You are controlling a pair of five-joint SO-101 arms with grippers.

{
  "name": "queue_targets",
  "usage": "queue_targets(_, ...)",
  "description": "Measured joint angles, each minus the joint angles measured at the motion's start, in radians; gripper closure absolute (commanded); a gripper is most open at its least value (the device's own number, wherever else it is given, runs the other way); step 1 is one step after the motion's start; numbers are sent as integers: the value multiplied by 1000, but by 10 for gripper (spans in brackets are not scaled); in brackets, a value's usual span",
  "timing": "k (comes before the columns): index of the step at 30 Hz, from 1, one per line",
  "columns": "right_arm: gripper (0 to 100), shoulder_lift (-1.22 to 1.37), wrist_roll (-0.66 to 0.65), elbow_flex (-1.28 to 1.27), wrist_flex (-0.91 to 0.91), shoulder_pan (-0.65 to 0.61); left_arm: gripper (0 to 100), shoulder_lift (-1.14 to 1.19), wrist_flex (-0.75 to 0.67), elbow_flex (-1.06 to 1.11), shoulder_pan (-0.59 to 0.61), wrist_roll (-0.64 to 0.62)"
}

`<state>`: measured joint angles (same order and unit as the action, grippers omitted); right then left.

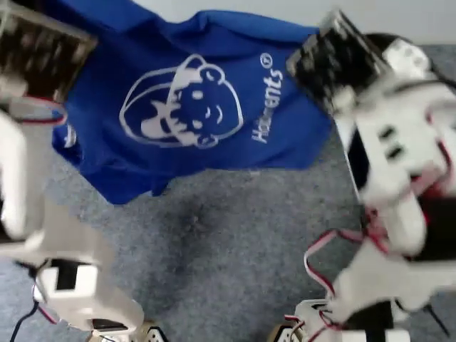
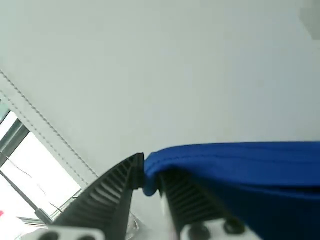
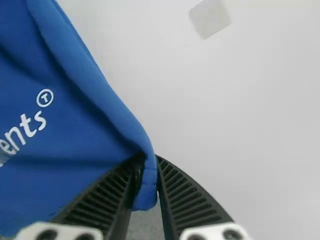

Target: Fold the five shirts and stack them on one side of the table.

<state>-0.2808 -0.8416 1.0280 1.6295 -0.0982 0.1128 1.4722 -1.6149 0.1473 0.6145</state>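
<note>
Blue shirt (image 1: 192, 107), seemingly soft and floppy, is hanging in upper frame, left gripper (image 2: 150, 172) and right gripper (image 3: 149, 167) pinching its corners

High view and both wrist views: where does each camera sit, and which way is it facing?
High view: fixed above the table, looking down on the blue shirt; both arms show, left gripper and right gripper at the shirt's opposite edges.
Left wrist view: on the left wrist, looking along its fingers, shut on a shirt hem, toward a pale wall and window.
Right wrist view: on the right wrist, looking along its fingers, shut on the shirt's edge near the white print.
Shared: all three show the shirt.
</note>
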Motion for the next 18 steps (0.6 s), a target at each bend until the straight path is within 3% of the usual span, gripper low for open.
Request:
queue_targets(10,987,-169,-60,9,110,-3,985,-164,95,3,0,28)
queue_targets(18,987,-54,-72,-213,98,-3,985,-12,147,229,0,74)
